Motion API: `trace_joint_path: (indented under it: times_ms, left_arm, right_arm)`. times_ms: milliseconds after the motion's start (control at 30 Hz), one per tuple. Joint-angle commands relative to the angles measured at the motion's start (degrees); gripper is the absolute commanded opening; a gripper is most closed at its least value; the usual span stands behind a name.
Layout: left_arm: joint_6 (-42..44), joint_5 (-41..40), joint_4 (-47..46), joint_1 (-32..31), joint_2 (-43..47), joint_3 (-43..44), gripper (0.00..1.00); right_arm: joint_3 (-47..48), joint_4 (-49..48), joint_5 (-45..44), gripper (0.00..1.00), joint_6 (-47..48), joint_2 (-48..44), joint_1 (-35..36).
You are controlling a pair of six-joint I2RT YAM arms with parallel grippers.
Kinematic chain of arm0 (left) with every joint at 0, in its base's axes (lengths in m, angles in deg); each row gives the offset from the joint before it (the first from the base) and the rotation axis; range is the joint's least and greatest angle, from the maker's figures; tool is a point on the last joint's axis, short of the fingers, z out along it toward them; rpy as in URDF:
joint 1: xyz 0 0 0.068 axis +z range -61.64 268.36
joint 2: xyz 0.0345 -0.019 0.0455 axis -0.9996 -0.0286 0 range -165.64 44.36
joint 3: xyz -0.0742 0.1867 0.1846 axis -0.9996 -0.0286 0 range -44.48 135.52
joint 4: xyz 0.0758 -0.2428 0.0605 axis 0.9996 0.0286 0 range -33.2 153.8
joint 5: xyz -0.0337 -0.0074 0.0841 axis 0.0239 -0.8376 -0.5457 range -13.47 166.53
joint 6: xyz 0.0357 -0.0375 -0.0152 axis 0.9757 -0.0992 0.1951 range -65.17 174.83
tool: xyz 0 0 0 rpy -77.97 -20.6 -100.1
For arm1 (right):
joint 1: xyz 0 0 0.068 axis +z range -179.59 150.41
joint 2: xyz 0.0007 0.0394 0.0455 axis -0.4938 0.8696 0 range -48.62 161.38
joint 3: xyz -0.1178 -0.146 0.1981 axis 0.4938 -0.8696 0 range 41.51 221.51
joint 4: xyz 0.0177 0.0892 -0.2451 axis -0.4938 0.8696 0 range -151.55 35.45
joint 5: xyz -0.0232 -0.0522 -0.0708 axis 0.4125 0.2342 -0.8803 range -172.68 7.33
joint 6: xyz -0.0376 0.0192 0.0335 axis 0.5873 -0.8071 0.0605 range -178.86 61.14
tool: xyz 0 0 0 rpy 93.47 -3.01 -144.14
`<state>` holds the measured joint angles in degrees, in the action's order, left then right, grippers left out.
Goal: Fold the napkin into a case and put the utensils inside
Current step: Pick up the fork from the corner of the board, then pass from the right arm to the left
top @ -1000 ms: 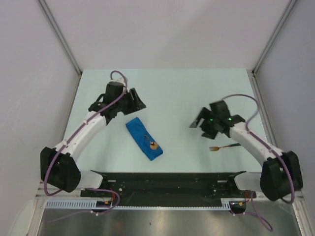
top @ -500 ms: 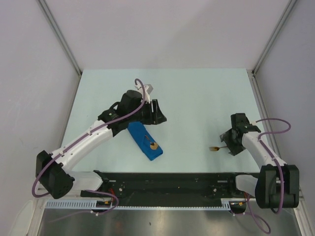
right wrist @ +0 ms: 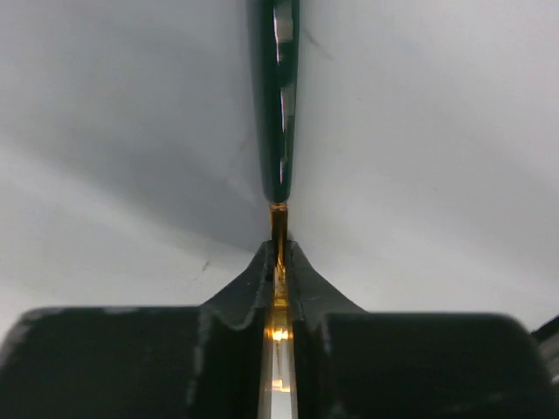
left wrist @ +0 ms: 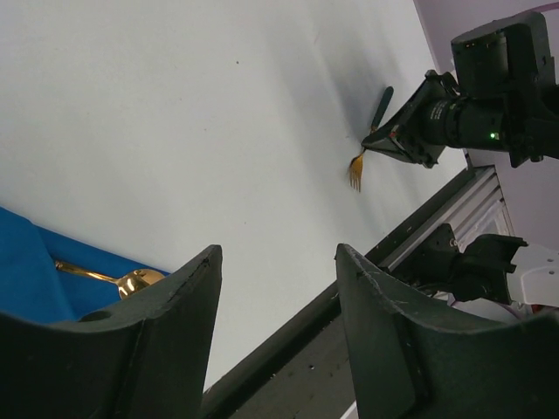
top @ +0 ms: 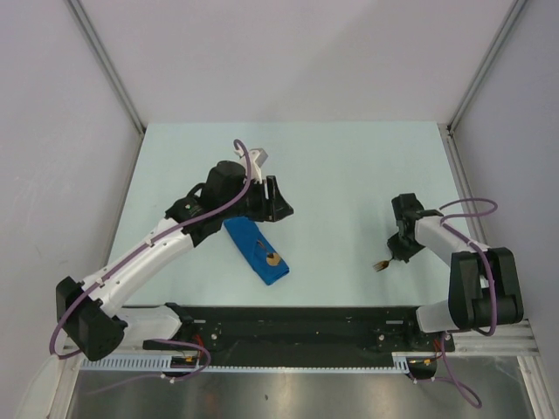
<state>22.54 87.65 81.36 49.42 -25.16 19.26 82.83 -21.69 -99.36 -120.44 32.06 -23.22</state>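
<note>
Top external view: a pale worktop (top: 349, 166) with two robot arms reaching in from its near edge. Left of centre lies the case (top: 247, 237), a narrow strip of bright blue folded cloth set on a slant. The gold bowl of the spoon (top: 272, 258) shows at its near end. The left gripper (top: 278, 202) hangs just beyond the case's far end, and from this height I cannot tell how its jaws stand. Well apart to the right, the right gripper (top: 400, 248) is low over the worktop at the fork (top: 381, 264), whose gold tines point mostly left, toward the case.

Left wrist view: the left gripper (left wrist: 278, 262) has its jaws released, two dark fingers (left wrist: 166, 340) standing apart with only bare worktop between them. The case (left wrist: 31, 279) fills the lower left corner, with the spoon (left wrist: 131, 279) lying on it. Across the worktop the right gripper (left wrist: 410, 140) pinches the fork (left wrist: 356, 170). The fork's dark handle sticks out behind the gripper – a detail the overhead view does not make out.

Right wrist view: a close look at the right gripper (right wrist: 279, 262), its jaws clenched on the thin gold neck of the fork (right wrist: 276, 113). The green-black handle runs straight up the frame over grey worktop, and the tines are hidden.
</note>
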Motion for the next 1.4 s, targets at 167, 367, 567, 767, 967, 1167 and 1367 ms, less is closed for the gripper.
trace_joint_path:
  times_ms: [167,367,567,767,967,1167,1367]
  left_arm:
    - [0.0,11.3,-1.4,5.4,-2.3,1.3,0.64]
    - [-6.5,31.7,-10.5,12.0,-9.6,-2.4,0.70]
    - [-10.5,30.7,-13.8,12.0,-10.8,-5.1,0.72]
    - [-12.8,29.2,-15.5,12.0,-11.6,-6.8,0.70]
    - [-13.0,28.9,-15.4,12.3,-13.8,-6.6,0.35]
    - [-11.7,29.3,-16.8,15.2,-11.1,-7.6,0.00]
    - [-12.4,34.1,-20.6,20.9,-8.6,-10.2,0.00]
  right_arm:
    - [-0.2,-17.7,12.0,0.00,23.9,-4.1,10.3]
    - [11.9,-17.8,13.6,0.00,42.7,-7.9,30.8]
    - [15.8,-19.0,18.1,0.00,41.6,-6.9,39.9]
    - [16.9,-22.5,20.7,0.00,41.0,-5.9,45.3]
    - [17.7,-22.9,21.5,0.02,39.6,-7.0,47.3]
    - [15.4,-19.9,28.9,0.50,31.1,-9.5,42.0]
    - [5.6,-27.0,44.2,0.58,25.4,-11.2,35.1]
